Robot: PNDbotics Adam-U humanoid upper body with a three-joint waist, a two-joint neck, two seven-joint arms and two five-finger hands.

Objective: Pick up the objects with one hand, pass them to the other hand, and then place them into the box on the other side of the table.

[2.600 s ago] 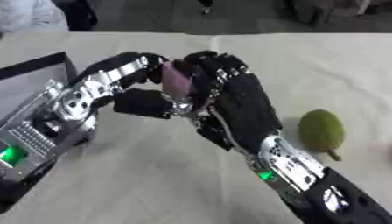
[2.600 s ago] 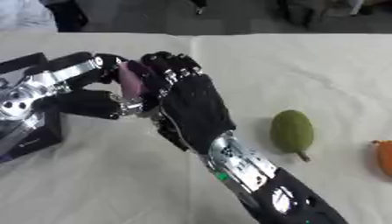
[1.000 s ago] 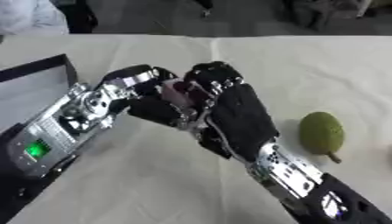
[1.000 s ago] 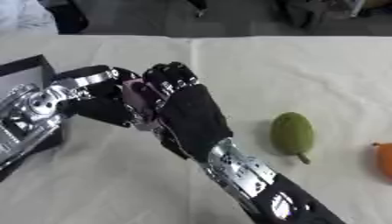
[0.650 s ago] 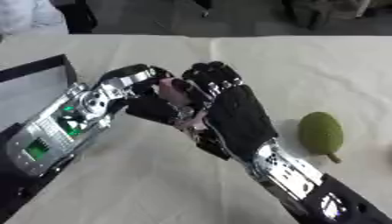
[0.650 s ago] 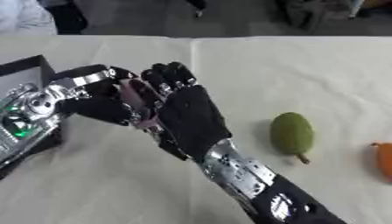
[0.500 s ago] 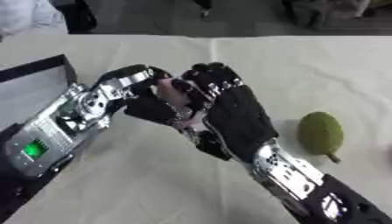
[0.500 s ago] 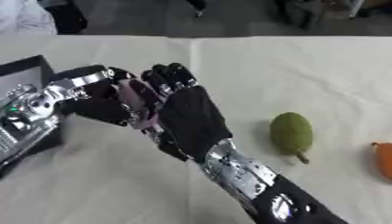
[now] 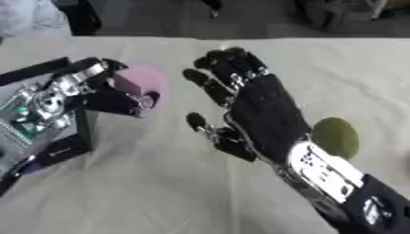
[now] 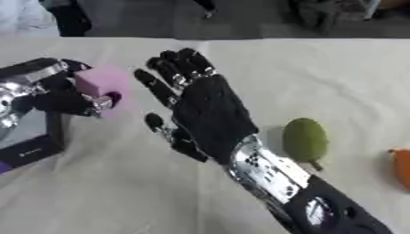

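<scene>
My left hand (image 9: pixel 112 98) is shut on a pink block (image 10: pixel 100 81), holding it above the table at centre left, just right of the black box (image 9: pixel 48 151). My right hand (image 9: pixel 256 109) is open in the middle of the view, fingers spread and straight, apart from the block with a gap between them. A green oval fruit (image 10: pixel 304 138) lies on the table to the right of my right arm.
An orange thing (image 10: pixel 400 168) shows at the right edge. The beige table (image 9: pixel 144 196) stretches toward the near edge. Dark shapes stand beyond the far edge of the table.
The two hands were clasped together round the pink block. Now the right hand has let go and spread open, and the left hand has drawn left with the block.
</scene>
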